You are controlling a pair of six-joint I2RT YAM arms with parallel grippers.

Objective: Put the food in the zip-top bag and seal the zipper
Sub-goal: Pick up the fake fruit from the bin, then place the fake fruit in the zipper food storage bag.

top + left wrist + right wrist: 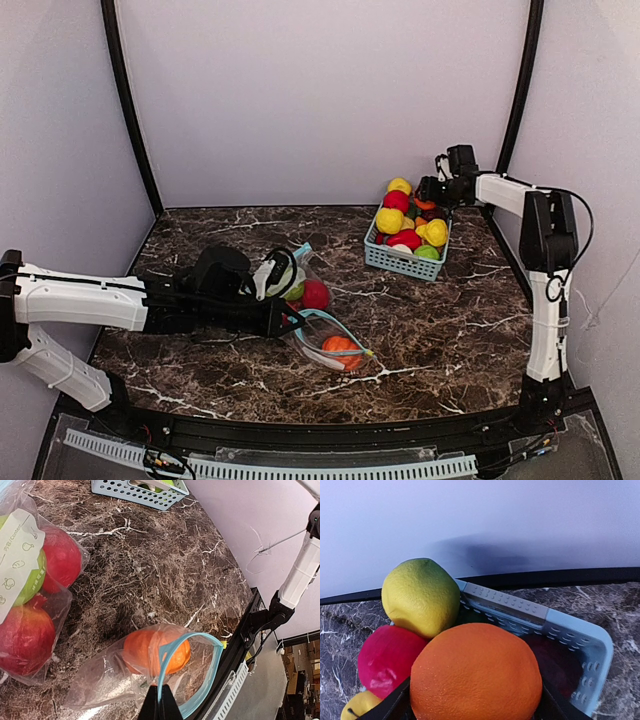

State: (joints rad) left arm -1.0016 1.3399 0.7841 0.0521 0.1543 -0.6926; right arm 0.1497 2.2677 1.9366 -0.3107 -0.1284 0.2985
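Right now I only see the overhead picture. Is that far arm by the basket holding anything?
Observer: An orange sits between the right gripper's fingers, at the basket; whether they squeeze it, I cannot tell.
Operator: And on the left?
Observer: The left gripper is shut on the bag's blue rim; the mouth gapes open.
Operator: What's in the other bag?
Observer: Two red fruits and a green one.
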